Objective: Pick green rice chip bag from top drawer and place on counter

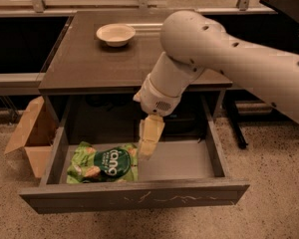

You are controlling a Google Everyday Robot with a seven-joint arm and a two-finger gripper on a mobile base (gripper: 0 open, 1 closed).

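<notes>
The green rice chip bag lies flat in the left half of the open top drawer. It is light green with a dark green round logo. My gripper hangs down from the white arm into the drawer, just over the bag's right edge. The counter is the dark square tabletop above the drawer.
A white bowl sits at the back of the counter. A tan cardboard box stands open on the floor to the left of the drawer. The drawer's scratched front panel juts toward the camera. Dark table legs stand at the right.
</notes>
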